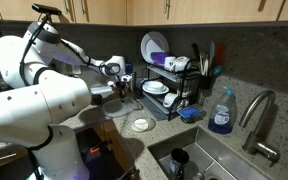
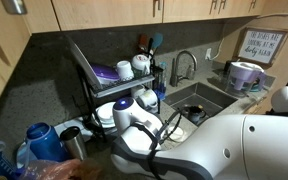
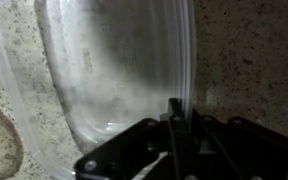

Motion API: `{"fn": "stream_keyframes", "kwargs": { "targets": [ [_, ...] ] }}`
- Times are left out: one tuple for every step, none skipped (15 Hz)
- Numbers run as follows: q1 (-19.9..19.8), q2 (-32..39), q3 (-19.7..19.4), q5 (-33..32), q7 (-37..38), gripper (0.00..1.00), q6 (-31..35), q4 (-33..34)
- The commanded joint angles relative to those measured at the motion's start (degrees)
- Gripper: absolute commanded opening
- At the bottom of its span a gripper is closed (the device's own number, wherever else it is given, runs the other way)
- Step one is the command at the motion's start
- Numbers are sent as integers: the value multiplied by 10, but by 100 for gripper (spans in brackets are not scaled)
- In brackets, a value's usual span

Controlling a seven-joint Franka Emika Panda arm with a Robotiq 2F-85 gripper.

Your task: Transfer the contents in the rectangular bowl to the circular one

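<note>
Claw [image 3: 176, 118] clamped narrow on the rim of the translucent whitish rectangular plastic bowl [image 3: 114, 70], seen close in the wrist view, its black fingers [image 3: 171, 108] astride the wall above the speckled stone tabletop [image 3: 254, 60]. Nothing distinct shows through the bowl's hazy floor, so whether anything lies inside cannot be told. The grasp looks made and the pour not yet done. That is a judgement from the small round clear bowl with a pale centre [image 1: 141, 124], which sits apart on the tabletop in an exterior view, just in front of the black two-tier dish rack [image 1: 169, 85]. What it holds is too small to read. The next move likely calls for opening the claw and letting go of the rectangular bowl where it rests. Beyond, a white plate [image 1: 154, 45] stands in the rack, with a blue soap bottle [image 1: 221, 112] beside the steel sink [image 1: 224, 160] and its curved tap [image 1: 259, 110].
</note>
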Motion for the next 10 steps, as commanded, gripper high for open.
{"fn": "stream_keyframes", "kwargs": {
  "targets": [
    [-6,-18,-17,0,-3,27,-32,21],
    [-5,-20,-19,0,-3,36,-34,22],
    [-5,-22,-21,0,-3,44,-34,22],
    [-4,-23,-23,0,-3,50,-36,23],
    [-4,-24,-25,1,-3,59,-36,23],
    [-3,-24,-28,1,-3,66,-37,23],
    [-2,-23,-30,1,-4,72,-37,21],
    [-1,-22,-33,2,-5,81,-36,19],
    [2,-19,-37,3,-7,88,-35,16],
    [5,-15,-41,4,-10,96,-33,12]
  ]
}}
